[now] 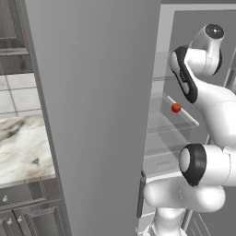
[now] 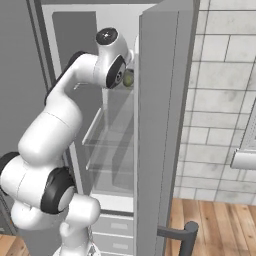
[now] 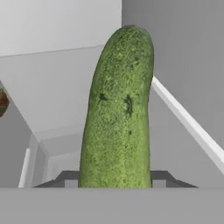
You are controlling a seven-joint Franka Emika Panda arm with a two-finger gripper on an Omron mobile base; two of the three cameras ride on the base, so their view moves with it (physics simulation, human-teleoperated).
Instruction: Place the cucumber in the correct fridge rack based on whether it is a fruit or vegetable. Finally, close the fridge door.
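Cucumber (image 3: 118, 113), dark green, bumpy-skinned and oblong, stands clamped by its lower end in the closed two-finger gripper (image 3: 116, 181), inside the open fridge above the clear shelves near a small red tomato (image 1: 176, 108). It looks stiff, light and somewhat slick, so a grip nearer its middle would likely hold steadier.

Left base view: behind-left of the white jointed arm (image 1: 203, 138), facing the open grey fridge interior (image 1: 184, 69). Right base view: behind-right, same interior. Hand view: very close, apparently aimed into fridge along dark green oblong cucumber (image 3: 118, 113).
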